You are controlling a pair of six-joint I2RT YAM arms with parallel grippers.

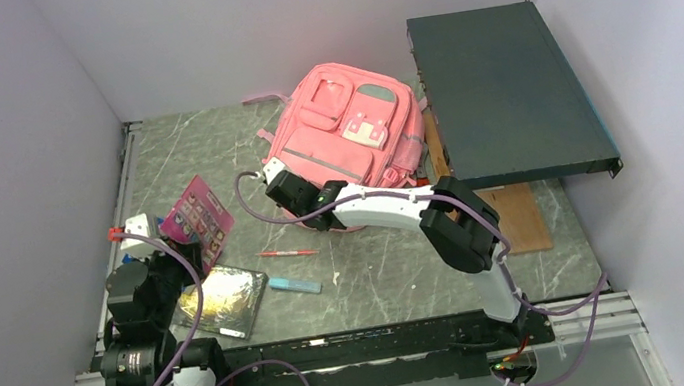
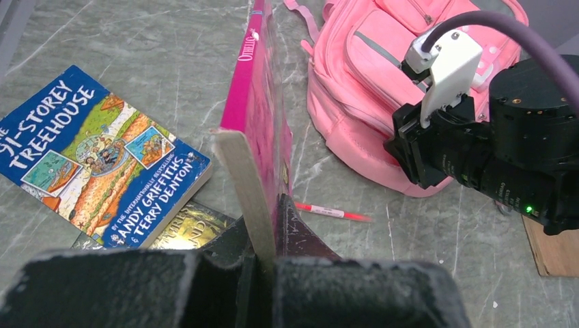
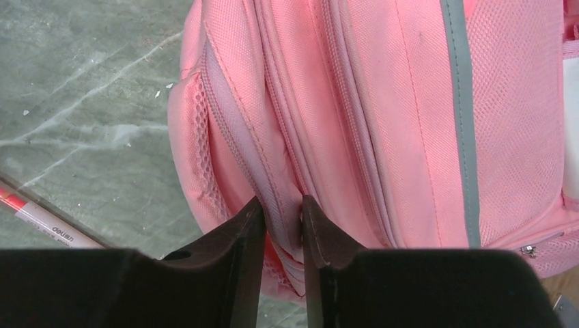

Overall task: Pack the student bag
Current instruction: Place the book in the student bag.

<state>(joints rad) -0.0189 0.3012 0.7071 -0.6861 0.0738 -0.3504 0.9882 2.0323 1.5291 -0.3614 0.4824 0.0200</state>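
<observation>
Clearly | left fingers [image 2: 300, 232] clamp pink book [image 2: 263, 109] | blue book [image 2: 102, 157]: "STOREY TREEHOUSE"

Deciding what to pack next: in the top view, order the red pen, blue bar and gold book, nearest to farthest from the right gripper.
1. red pen, just below the right gripper.
2. blue bar, below the pen.
3. gold book, lower left.
</observation>
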